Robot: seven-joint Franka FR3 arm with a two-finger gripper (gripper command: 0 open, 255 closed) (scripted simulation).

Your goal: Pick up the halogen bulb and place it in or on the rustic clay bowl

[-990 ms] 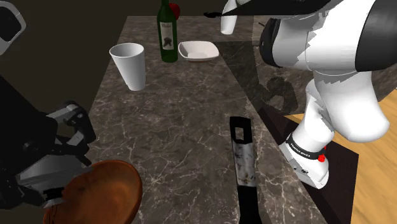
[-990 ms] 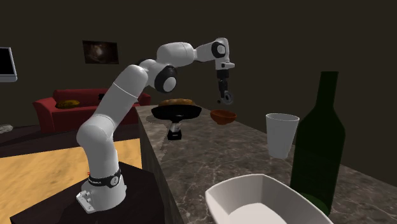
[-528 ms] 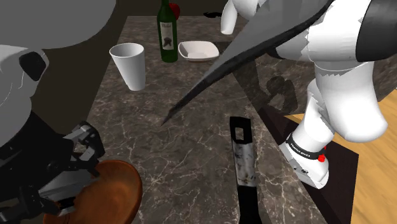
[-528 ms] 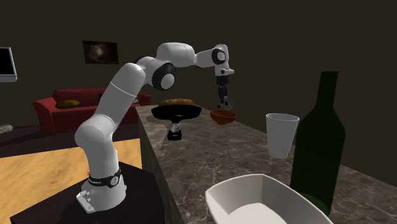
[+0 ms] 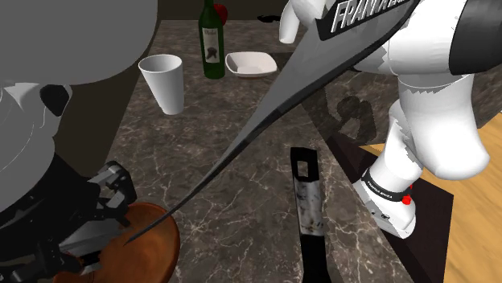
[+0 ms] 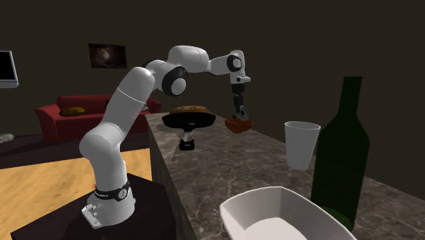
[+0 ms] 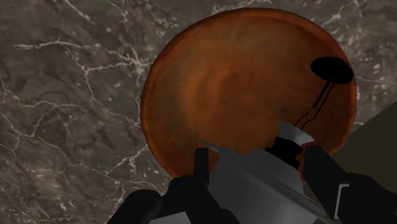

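The halogen bulb (image 7: 254, 184) has a grey metal body, a thin filament and a black tip. My gripper (image 7: 259, 160) is shut on it, one black finger on each side of the grey body. Directly beneath lies the rustic clay bowl (image 7: 235, 89), reddish brown and round, on the dark marble counter. The bulb's tip hangs over the bowl's inside. In the second exterior view the gripper (image 6: 240, 114) points straight down just above the bowl (image 6: 238, 125). In the shoulder view the gripper (image 5: 113, 201) sits at the bowl's (image 5: 149, 249) rim, partly hidden by the arm.
A white cup (image 5: 163, 80), a green wine bottle (image 5: 212, 40) and a white dish (image 5: 251, 63) stand at the counter's far end. A long black and grey handle sticks out from the black pan. A black frying pan (image 6: 189, 120) with bread stands beside the bowl.
The gripper has come down with the bulb and shifted over the clay bowl, ending just above its rim. The arm now covers more of the shoulder view.
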